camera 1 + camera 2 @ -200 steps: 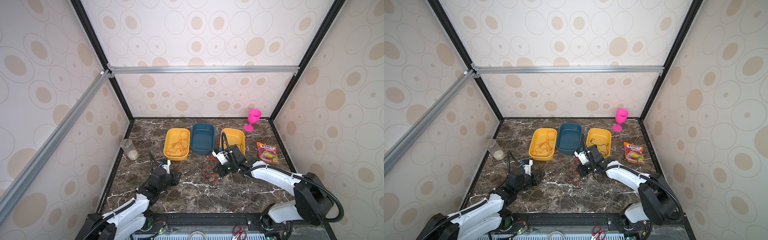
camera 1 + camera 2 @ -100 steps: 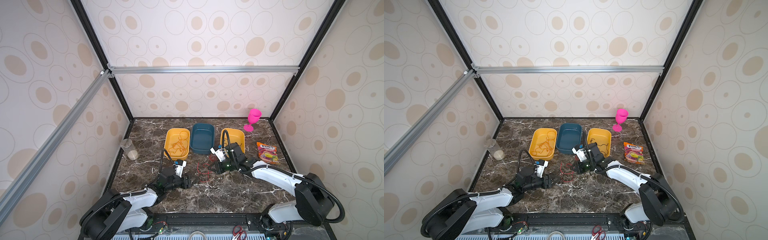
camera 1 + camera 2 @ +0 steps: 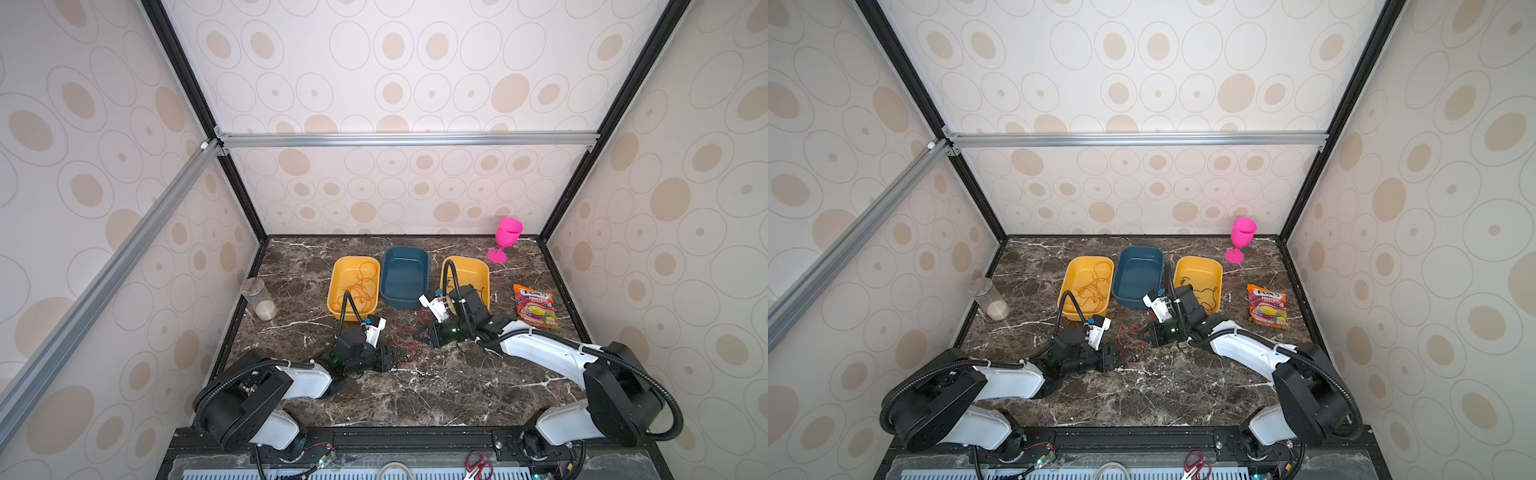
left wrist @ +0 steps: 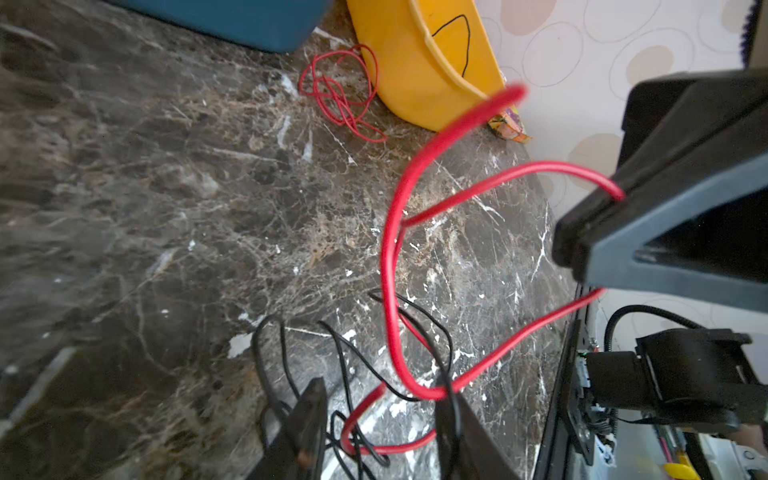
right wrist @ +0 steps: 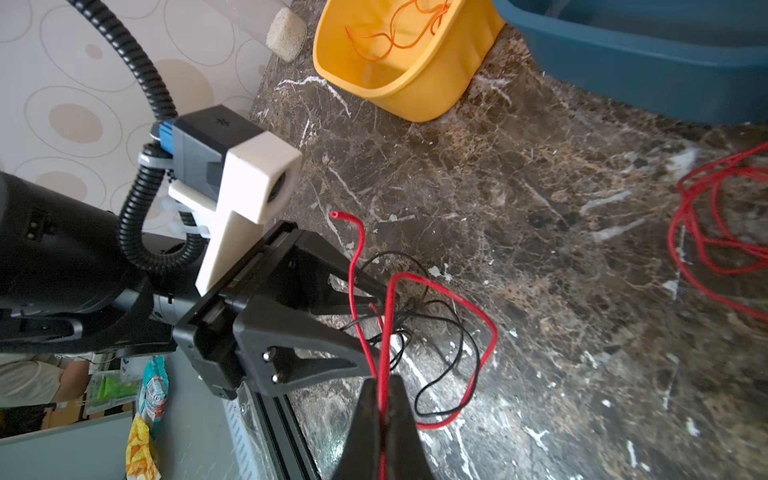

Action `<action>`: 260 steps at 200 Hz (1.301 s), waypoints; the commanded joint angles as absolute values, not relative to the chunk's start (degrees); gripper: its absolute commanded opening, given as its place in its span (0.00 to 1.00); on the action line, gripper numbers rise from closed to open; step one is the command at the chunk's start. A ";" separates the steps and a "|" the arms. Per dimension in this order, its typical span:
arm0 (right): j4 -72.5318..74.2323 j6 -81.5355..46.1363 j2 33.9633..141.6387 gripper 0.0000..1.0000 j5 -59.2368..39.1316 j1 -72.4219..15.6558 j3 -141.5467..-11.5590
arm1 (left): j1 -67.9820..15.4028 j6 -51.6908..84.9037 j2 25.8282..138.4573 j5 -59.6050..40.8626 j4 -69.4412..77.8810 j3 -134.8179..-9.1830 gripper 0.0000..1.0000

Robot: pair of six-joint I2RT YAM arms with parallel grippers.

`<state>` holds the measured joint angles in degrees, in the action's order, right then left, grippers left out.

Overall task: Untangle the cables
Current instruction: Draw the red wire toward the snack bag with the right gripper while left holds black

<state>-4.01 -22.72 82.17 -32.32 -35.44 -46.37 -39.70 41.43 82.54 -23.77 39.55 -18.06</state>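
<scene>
A red cable [image 3: 405, 340] and a thin black cable [image 4: 345, 365] lie tangled on the marble between both grippers. My right gripper [image 5: 382, 390] is shut on the red cable and lifts a loop of it off the table. My left gripper [image 4: 380, 432] lies low at the tangle with its fingers [image 4: 307, 428] apart, and red and black strands pass loosely between them. In both top views the grippers [image 3: 392, 360] [image 3: 1144, 332] nearly meet. Another red cable [image 4: 340, 95] is coiled beside the right yellow tray [image 3: 482, 270], which holds a black cable [image 3: 1200, 291]. An orange cable [image 3: 359, 286] lies in the left yellow tray [image 3: 334, 291].
A blue tray [image 3: 424, 266] sits between the yellow ones. A pink goblet [image 3: 505, 239] and a candy bag [image 3: 534, 305] are at the right, and a clear jar [image 3: 259, 299] stands by the left wall. Red-handled scissors [image 3: 478, 463] lie on the front rail.
My left arm has swung in from the left to the tangle, and its jaws widened and then narrowed around the strands. My right gripper has shifted slightly, still holding the red cable.
</scene>
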 commanded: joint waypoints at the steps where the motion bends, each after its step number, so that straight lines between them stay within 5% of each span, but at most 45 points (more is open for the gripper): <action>1: -7.17 -20.84 81.48 0.00 -29.61 -35.36 -46.87 | -40.13 40.23 81.35 -19.48 35.54 -19.51 0.31; 27: -10.96 -19.97 80.97 0.00 -25.91 -34.44 -46.77 | -40.16 39.79 79.41 -17.32 32.77 -19.34 0.09; 56: -13.45 -21.71 79.18 0.00 -21.65 -31.21 -45.18 | -39.99 39.37 76.21 -12.88 27.00 -19.30 0.02; 144: -27.28 -21.73 70.07 0.00 -2.44 -23.28 -41.80 | -34.15 41.62 60.90 -1.29 11.50 -15.33 0.00; 260: -35.99 -24.24 63.82 0.00 7.31 -16.67 -42.95 | -27.06 47.75 54.03 7.75 -3.30 -14.77 0.00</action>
